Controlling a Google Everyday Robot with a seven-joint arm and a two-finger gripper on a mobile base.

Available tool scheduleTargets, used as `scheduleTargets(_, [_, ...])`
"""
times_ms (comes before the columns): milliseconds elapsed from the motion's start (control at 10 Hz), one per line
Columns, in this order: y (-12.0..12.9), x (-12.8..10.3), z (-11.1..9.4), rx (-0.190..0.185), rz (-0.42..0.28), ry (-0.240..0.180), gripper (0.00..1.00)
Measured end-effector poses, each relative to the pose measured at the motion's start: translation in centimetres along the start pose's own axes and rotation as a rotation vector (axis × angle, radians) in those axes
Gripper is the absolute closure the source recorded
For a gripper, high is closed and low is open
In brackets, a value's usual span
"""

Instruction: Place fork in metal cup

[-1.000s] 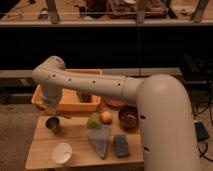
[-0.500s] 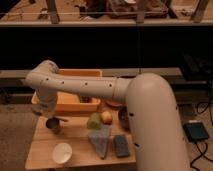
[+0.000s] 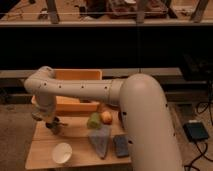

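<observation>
My gripper point(image 3: 54, 124) hangs from the arm's wrist at the left end of the wooden table point(image 3: 45, 150), low over the back left part of the tabletop. The arm reaches in from the right and bends down in front of the orange bin point(image 3: 75, 104). The metal cup is partly covered by the gripper; its lower part shows below. The fork is in the gripper, sticking out to the right.
A round white cup point(image 3: 62, 152) stands at the table's front left. A green object point(image 3: 94, 120) and an orange fruit point(image 3: 106, 117) sit mid-table. A grey cloth point(image 3: 100, 141) and a blue sponge point(image 3: 121, 145) lie in front of them. The arm's big body fills the right side.
The wrist has come down. The gripper now partly covers the metal cup, which stood in plain view a second ago.
</observation>
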Motion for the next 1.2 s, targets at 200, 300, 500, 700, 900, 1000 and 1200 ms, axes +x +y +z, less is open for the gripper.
scheduleTargets(200, [0.1, 0.0, 0.4, 0.003, 0.001, -0.013, 1.00])
scheduleTargets(300, [0.1, 0.0, 0.6, 0.005, 0.002, -0.018, 1.00])
scheduleTargets(500, [0.2, 0.0, 1.0, 0.012, 0.020, -0.021, 1.00])
scheduleTargets(700, [0.6, -0.2, 1.2, 0.013, 0.045, -0.015, 1.00])
scheduleTargets(900, [0.9, -0.3, 1.2, 0.012, 0.060, -0.015, 1.00])
scheduleTargets(1000, [1.1, -0.3, 1.2, 0.011, 0.063, -0.017, 1.00])
scheduleTargets(1200, [1.3, -0.2, 1.4, 0.012, 0.066, -0.033, 1.00])
